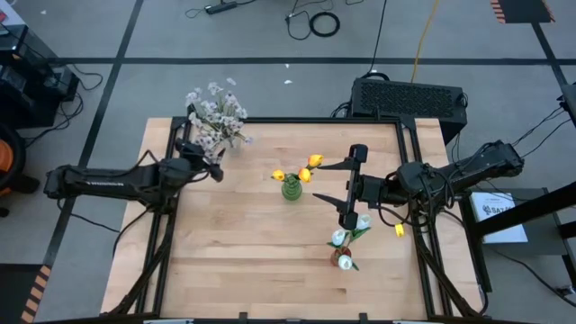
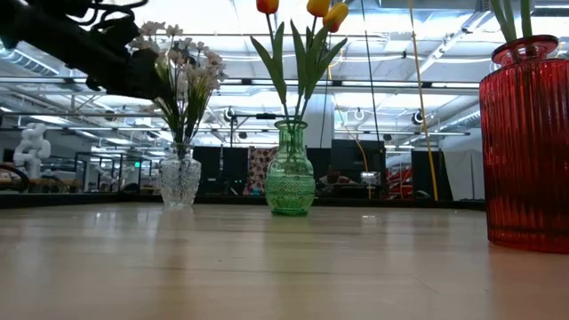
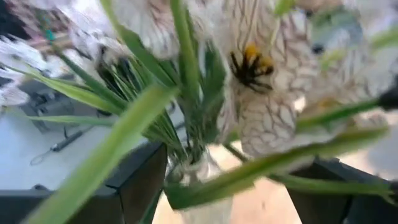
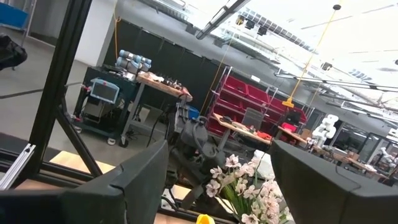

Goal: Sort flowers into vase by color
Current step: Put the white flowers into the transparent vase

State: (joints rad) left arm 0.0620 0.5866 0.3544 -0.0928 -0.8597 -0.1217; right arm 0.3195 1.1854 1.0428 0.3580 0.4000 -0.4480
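Blossoms (image 1: 219, 115) just beyond left gripper (image 1: 214, 165) fingers (image 3: 134, 180).

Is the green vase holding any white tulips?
No, the green vase holds only orange-yellow tulips, seen in the low view.

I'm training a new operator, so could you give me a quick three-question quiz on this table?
1. True or false: the green vase stands empty.
2. Which one is beside the pale sprays? A. the left pincer B. the right pincer
3. Fill in: the white tulips stand in the ___ vase.
Key: 1 false, it holds orange-yellow tulips; 2 A; 3 red.
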